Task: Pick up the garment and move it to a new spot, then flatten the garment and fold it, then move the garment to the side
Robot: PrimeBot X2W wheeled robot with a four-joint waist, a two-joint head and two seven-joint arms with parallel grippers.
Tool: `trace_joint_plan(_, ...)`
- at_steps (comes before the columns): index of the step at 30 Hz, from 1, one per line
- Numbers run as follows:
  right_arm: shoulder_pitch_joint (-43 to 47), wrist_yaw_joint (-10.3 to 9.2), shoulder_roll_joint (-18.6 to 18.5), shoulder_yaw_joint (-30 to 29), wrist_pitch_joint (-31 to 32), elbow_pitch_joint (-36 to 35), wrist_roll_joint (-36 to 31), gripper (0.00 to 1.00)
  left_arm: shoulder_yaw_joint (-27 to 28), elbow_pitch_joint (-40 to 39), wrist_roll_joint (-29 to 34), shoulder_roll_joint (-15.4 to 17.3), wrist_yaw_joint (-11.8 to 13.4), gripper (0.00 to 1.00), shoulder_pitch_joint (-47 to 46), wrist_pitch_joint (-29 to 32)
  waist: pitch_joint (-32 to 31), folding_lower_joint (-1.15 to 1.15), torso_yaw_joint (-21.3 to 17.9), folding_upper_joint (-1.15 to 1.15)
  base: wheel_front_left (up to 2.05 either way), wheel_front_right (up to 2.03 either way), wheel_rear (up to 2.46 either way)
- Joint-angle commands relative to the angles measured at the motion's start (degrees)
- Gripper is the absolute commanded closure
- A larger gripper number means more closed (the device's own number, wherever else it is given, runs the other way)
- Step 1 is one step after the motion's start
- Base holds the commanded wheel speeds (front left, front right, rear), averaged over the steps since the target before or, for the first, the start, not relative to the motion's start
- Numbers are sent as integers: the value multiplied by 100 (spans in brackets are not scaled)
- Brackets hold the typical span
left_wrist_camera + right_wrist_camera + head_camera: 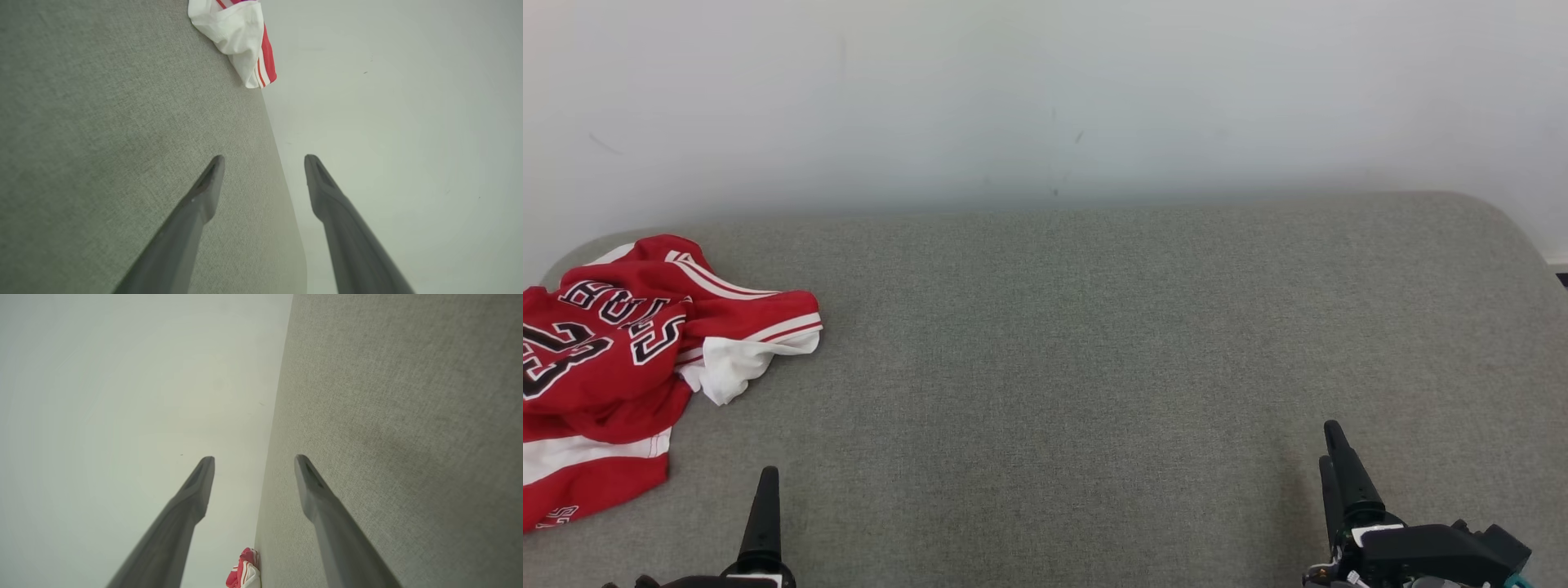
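Garment [609, 384] crumpled on grey cushion [1094, 367], printed 23, lettering upright, tilted

The garment [613, 359], beyond and left of the left fingers [764, 514], is red with white bands and thin red-and-white stripes; its black lettering and 23 are edged white. All the fingers are matt black. Around them the fabric surface [1054, 367] is flecked grey-green, the wall [1045, 98] off-white.

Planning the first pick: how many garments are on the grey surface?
1. A crumpled red jersey with white trim lies at the left end of the grey surface, ahead and left of the left tool. The head view's edge cuts it off, so more could be hidden.
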Motion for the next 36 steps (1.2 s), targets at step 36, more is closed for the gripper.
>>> trace_joint_plan(36, -187, -6, -3, -48, -716, -71, -3381, 0, -602, -460, 3768, 45, 497, 0, -98, -731, 71, 0, 105, 0, 0, 0, 0)
